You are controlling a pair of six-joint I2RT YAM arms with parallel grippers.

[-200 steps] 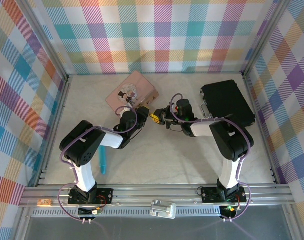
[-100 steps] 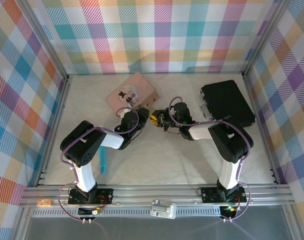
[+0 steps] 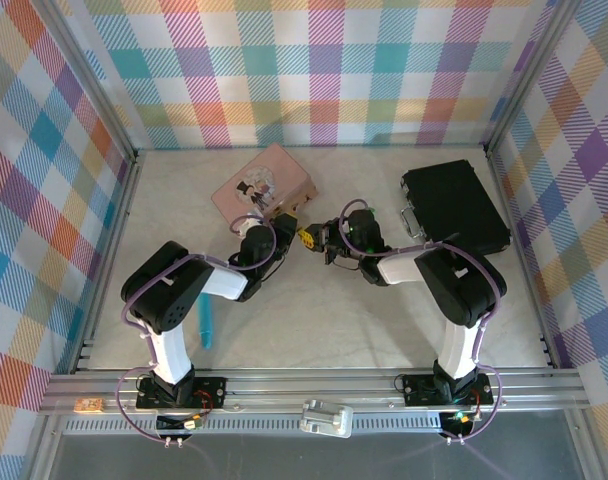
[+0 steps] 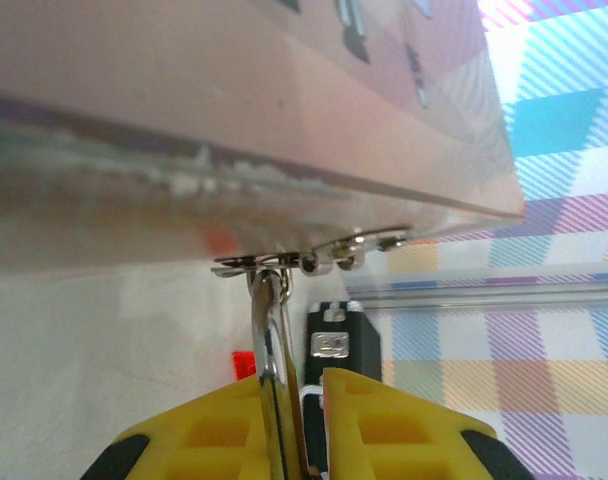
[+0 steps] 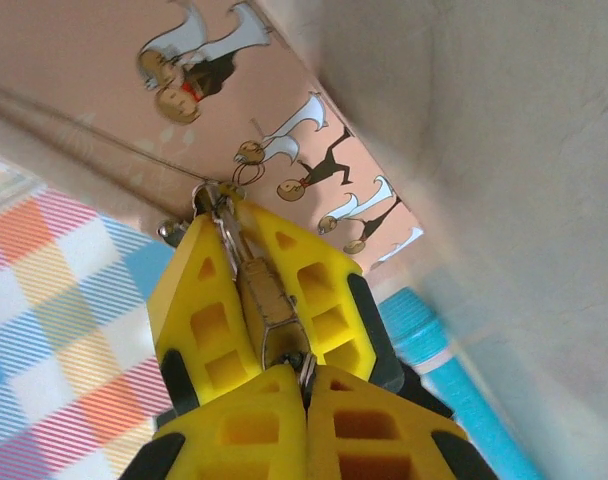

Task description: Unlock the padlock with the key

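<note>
Seen from above, the left gripper (image 3: 292, 228) and right gripper (image 3: 319, 240) meet beside the tin (image 3: 264, 180). Left wrist: the left one is clamped on the padlock (image 4: 272, 370), which is hooked on the tin's hasp (image 4: 314, 262). Right wrist: the right one pinches the key (image 5: 302, 368) at the padlock's base; inserting seems the step in hand, and it needs a straight push, then a turn.

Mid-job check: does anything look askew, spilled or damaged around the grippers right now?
Nothing spilled or damaged. The left gripper clamps the padlock by the pink tin; the right gripper meets it, pinching the key. The tin and the black case sit skewed to the table edges, and a light-blue stick lies loose near the left arm.
</note>
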